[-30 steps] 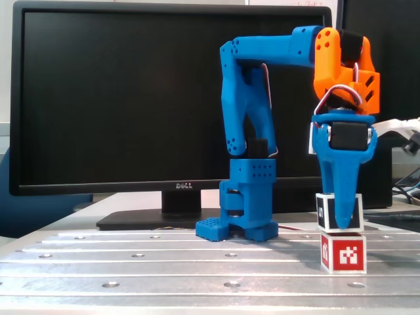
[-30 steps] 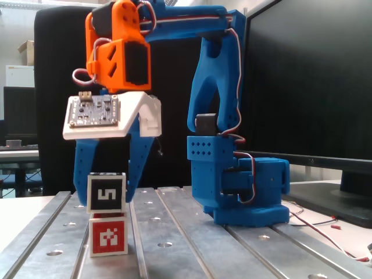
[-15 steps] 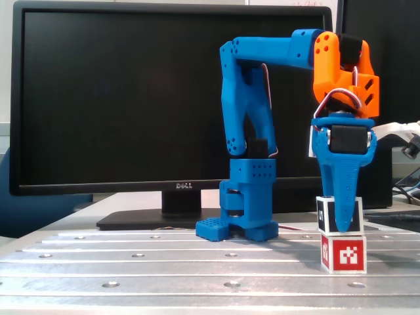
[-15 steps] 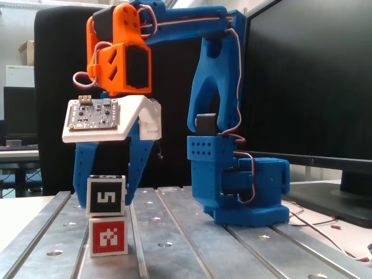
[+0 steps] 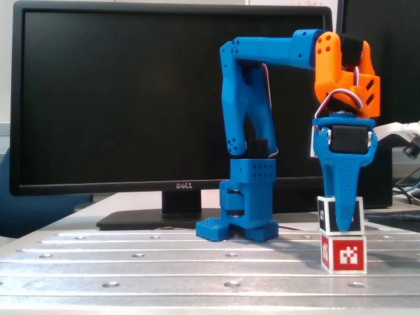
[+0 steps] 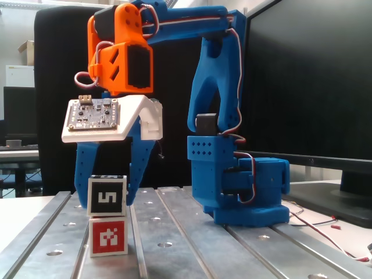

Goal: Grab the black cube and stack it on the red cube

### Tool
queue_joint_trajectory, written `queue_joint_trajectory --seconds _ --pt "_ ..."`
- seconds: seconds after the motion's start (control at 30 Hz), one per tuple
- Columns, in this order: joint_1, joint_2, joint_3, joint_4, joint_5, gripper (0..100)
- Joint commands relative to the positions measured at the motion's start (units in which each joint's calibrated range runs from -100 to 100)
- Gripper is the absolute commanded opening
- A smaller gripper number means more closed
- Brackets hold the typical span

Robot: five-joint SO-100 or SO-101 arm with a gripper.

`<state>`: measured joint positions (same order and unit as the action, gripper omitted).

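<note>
The black cube (image 5: 325, 212) with a white "5" pattern sits on top of the red cube (image 5: 344, 254) at the right of the metal table. In the other fixed view the black cube (image 6: 107, 196) rests squarely on the red cube (image 6: 108, 236). My gripper (image 5: 342, 226) points straight down over the stack. One blue finger (image 5: 344, 197) covers the middle of the black cube's face. In the other fixed view my gripper (image 6: 107, 200) has a finger (image 6: 139, 168) close against each side of the black cube, with no gap showing.
The arm's blue base (image 5: 246, 210) stands behind the stack on the slotted metal table (image 5: 164, 262). A large Dell monitor (image 5: 131, 98) fills the back. Loose wires (image 6: 325, 226) lie beside the base.
</note>
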<state>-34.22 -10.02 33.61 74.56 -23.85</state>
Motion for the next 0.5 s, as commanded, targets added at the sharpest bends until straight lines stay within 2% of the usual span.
queue_joint_trajectory --seconds 0.0,0.47 --pt "-0.3 -1.1 -0.6 0.4 0.0 17" --pt "-0.1 -1.1 -0.8 0.4 0.2 16"
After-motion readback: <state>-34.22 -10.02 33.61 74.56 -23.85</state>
